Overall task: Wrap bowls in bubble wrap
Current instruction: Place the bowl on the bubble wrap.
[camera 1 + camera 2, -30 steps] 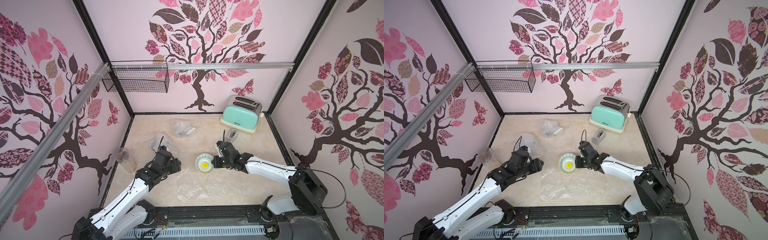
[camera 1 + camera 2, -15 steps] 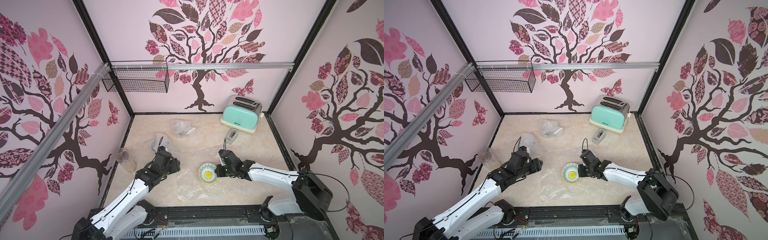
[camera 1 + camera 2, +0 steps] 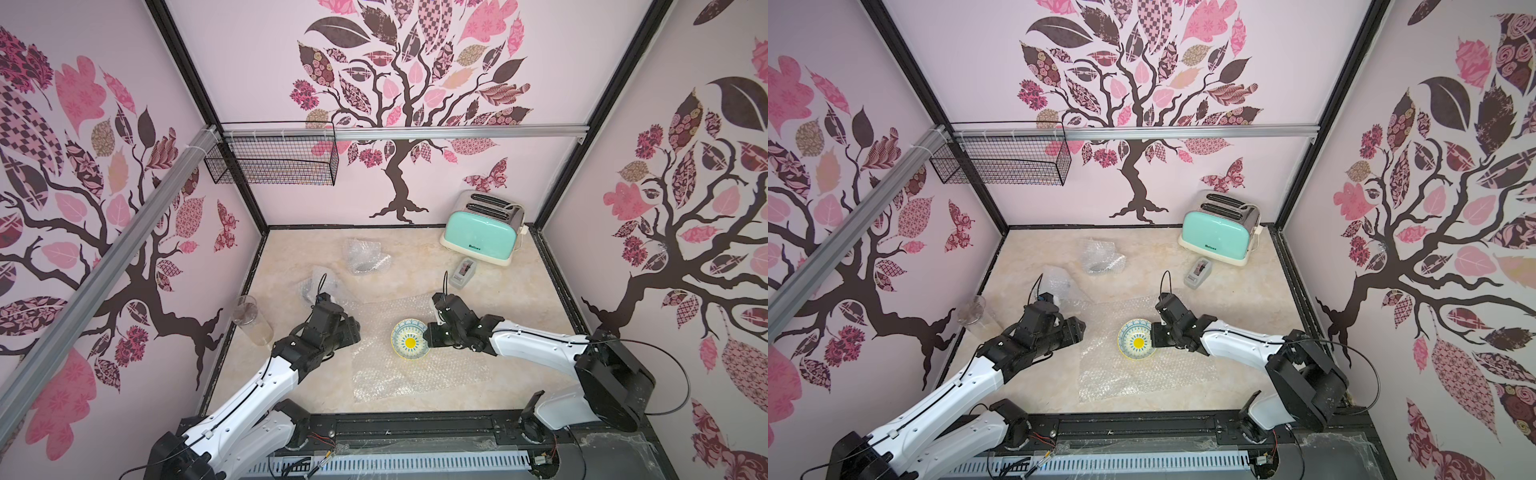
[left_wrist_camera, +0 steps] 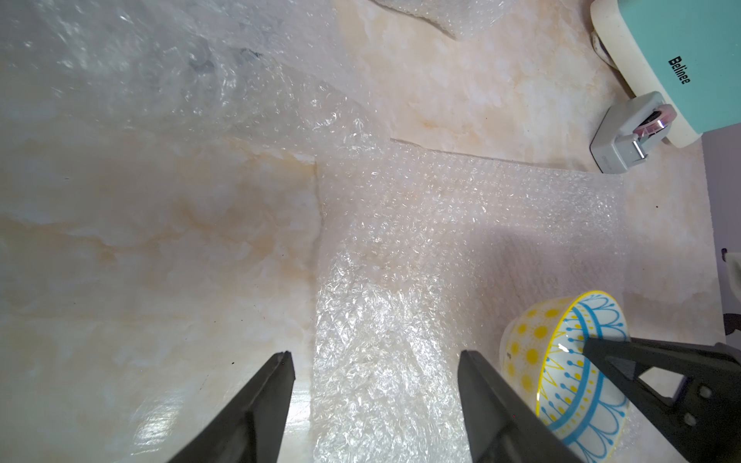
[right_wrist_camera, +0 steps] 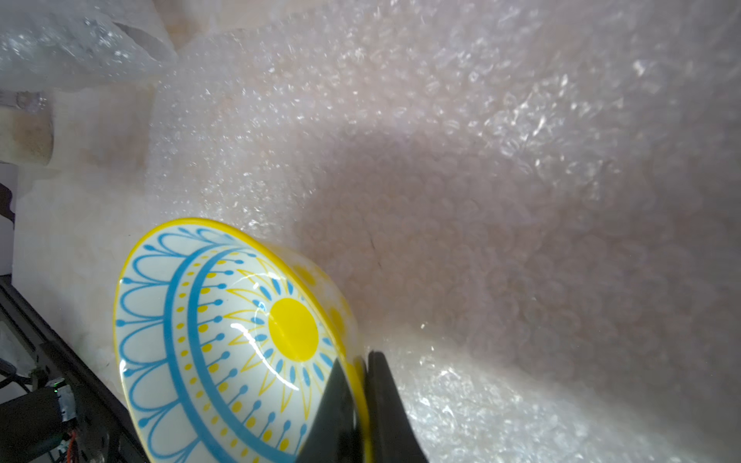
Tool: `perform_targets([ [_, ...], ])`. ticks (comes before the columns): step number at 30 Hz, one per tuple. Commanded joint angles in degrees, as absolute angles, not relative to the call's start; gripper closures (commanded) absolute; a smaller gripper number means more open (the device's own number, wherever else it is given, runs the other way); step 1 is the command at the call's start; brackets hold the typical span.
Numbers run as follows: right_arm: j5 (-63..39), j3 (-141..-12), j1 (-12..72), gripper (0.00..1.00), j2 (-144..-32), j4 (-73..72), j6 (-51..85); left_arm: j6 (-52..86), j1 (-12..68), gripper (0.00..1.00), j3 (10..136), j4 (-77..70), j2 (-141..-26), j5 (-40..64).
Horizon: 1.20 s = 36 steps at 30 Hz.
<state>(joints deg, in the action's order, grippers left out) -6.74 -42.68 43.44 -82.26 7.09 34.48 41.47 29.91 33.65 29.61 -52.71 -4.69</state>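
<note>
ME: Moved since a second back: bowl (image 3: pixel 409 344) carried nearward by my right gripper (image 5: pixel 359 358), a little way over the flat bubble wrap (image 3: pixel 399 376) towards its middle. Left arm hardly shifted.

CHECK: Nearest item first. State of the sheet?

ME: Spread flat on the table (image 3: pixel 519 299), unfolded, nothing else on it. Bowl is over the centre so that, I judge, wrap is left on every side to fold up.

CHECK: Grip on the bowl?

ME: Right jaws pinched narrow on the rim, one finger inside, one outside. A rim hold keeps the underside free for setting down. Bowl tilted, yellow centre showing from above. Cannot tell whether its foot touches the wrap yet.

CHECK: Left side?

ME: Left gripper (image 4: pixel 375 354) empty, jaws wide, hovering low over the sheet's left edge, near the bowl but apart from it. Stationed there, I judge, to take that edge once the bowl is down.

CHECK: Farther back?

ME: Clear glass (image 3: pixel 251 320) by the left wall. Beyond, a crumpled bundle (image 3: pixel 318 286) just behind my left gripper and a second bundle (image 3: pixel 365 255) farther still; contents too blurred to name. Tape dispenser (image 3: pixel 463 272) right of centre, mint toaster (image 3: pixel 482 232) in the far right corner, both well apart from the work.
</note>
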Motion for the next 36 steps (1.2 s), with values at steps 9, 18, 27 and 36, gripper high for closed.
perform_targets([
  [9,-4.43,-44.71,42.02,1.0,-87.75,3.75,34.24,41.68,29.18,0.28,32.63,28.16,-53.57,-4.73],
  [18,-5.54,-43.18,41.62,0.75,-87.07,2.96,35.22,42.09,26.44,0.26,31.64,25.47,-55.51,-0.53],
  [27,-4.74,-42.35,38.15,0.47,-73.88,4.44,33.02,41.75,22.71,0.22,34.22,18.31,-66.75,1.87],
  [36,-4.58,-39.76,35.32,0.45,-65.3,5.36,30.5,40.55,22.74,0.29,37.47,12.06,-81.28,1.18],
])
